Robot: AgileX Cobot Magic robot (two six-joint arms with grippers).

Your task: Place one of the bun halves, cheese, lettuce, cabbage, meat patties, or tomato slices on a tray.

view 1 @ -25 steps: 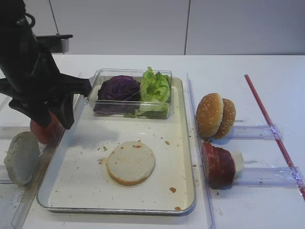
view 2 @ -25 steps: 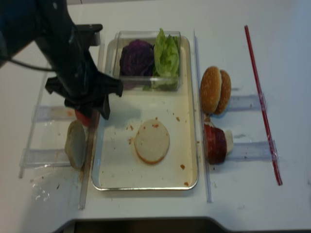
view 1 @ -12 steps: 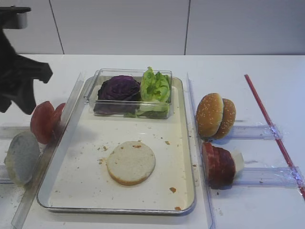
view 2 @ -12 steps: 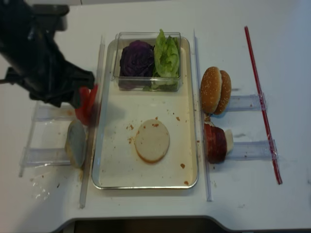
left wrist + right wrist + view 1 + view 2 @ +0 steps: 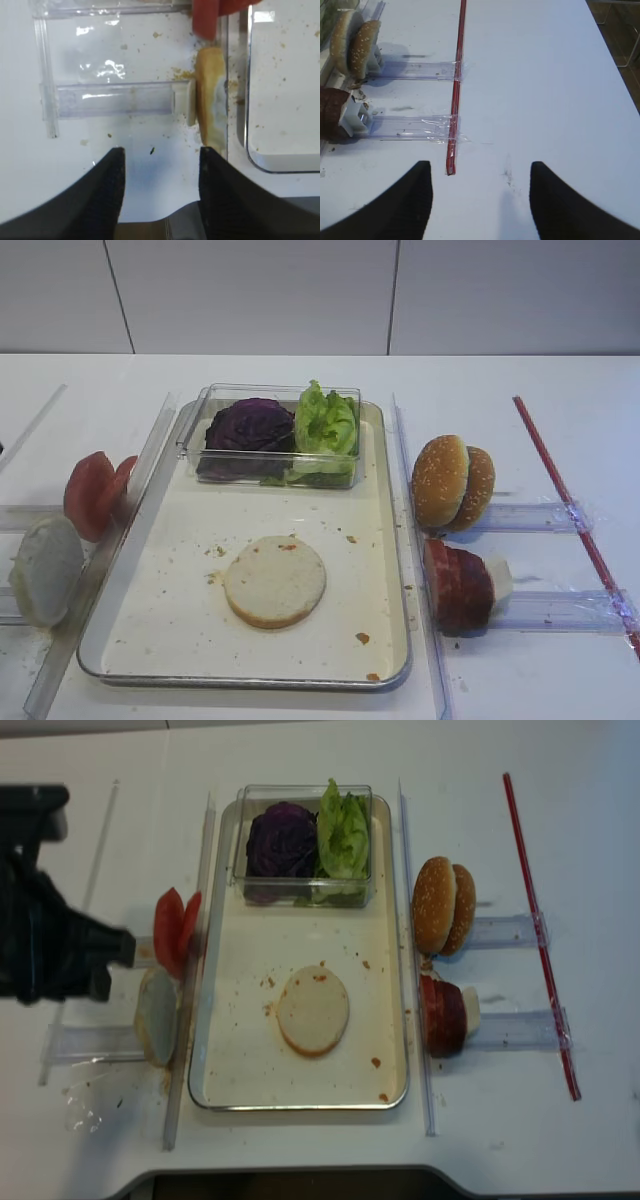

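Observation:
A flat bun half (image 5: 275, 581) (image 5: 313, 1011) lies cut face up on the metal tray (image 5: 150, 640) (image 5: 396, 1050), near its front. At the tray's far end a clear box holds purple cabbage (image 5: 250, 425) and green lettuce (image 5: 326, 422). Tomato slices (image 5: 95, 495) and another bun half (image 5: 45, 570) (image 5: 210, 110) stand on edge left of the tray. Meat patties (image 5: 457, 585) (image 5: 332, 112) stand to its right. My left gripper (image 5: 161, 152) is open and empty over the table left of the tray's near corner. My right gripper (image 5: 479, 167) hovers open and empty over bare table at the right.
Sesame bun tops (image 5: 453, 482) (image 5: 352, 45) stand on a clear holder right of the tray. A red strip (image 5: 575, 515) (image 5: 456, 90) runs along the table farther right. Clear plastic rails (image 5: 115, 97) lie on the left. My left arm (image 5: 50, 955) is at the far left.
My left arm has drawn back leftward from the tray's left edge, to the left edge of the first overhead view, uncovering the tomato slices. The bun half on the tray has not moved.

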